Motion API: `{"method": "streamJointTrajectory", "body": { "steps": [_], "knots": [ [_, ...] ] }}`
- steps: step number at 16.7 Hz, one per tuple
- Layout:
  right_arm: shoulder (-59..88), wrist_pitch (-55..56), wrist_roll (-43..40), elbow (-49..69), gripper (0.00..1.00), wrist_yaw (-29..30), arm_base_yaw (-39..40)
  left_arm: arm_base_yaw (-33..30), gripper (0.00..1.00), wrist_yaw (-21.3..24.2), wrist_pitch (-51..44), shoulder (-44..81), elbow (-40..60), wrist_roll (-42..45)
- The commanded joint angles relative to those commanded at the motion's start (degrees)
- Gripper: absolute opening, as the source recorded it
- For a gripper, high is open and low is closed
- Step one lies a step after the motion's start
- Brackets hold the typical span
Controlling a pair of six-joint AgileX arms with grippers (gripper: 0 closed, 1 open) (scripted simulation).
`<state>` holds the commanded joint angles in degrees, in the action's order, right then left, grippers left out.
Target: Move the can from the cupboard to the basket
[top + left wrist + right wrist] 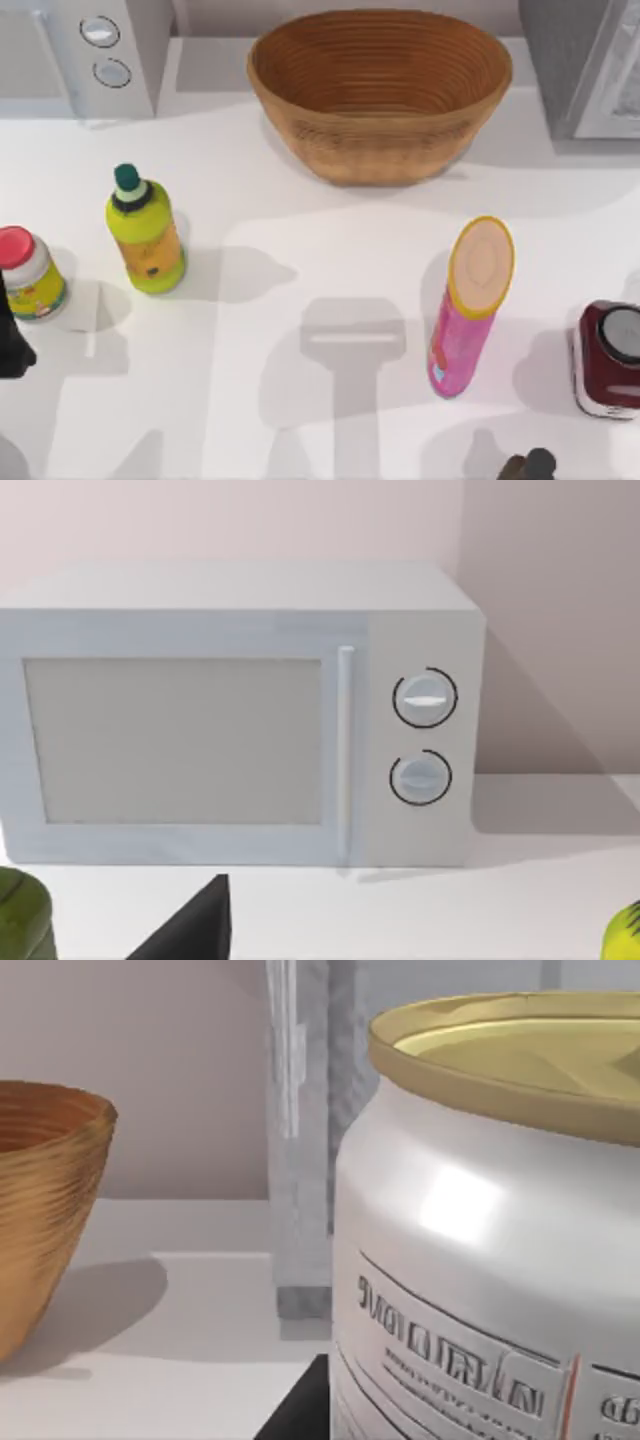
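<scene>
Can look: the can point(480, 1250) has a silver-white metal body with a soft sheen. I see a dull gold rim and top, grey lettering low on its side, and one thin red stroke in the print.
Can place: it stands upright, very close to my right wrist camera and beside a dark finger point(300, 1410). I cannot tell whether they touch.
Behind the can: the cupboard point(300, 1160) rises farther off, grey with a pale door edge. The basket point(40, 1210) sits to one side.
Basket: from above, the basket is a wide orange-brown ribbed oval at the back middle of the table point(300, 250).
Cupboard: it stands at the back right corner in the top view.
Right gripper point(528, 465): out of the top view. I cannot tell whether the claw is clenched or released.
Left gripper point(10, 345): parked at the left edge by the red-capped jar point(30, 275). I cannot tell its claw either.
</scene>
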<state>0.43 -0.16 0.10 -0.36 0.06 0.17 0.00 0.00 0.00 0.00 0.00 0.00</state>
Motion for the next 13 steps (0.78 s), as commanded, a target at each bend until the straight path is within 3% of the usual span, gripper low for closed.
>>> {"method": "streamJointTrajectory", "body": {
  "steps": [6,13],
  "knots": [
    [12.57,5.99,0.24,11.51,0.0,5.3,4.77,0.0,1.0,0.0,0.0,0.0,0.0,0.0],
    [50.85,18.06,0.44,37.82,0.0,18.37,16.32,0.0,1.0,0.0,0.0,0.0,0.0,0.0]
  ]
}}
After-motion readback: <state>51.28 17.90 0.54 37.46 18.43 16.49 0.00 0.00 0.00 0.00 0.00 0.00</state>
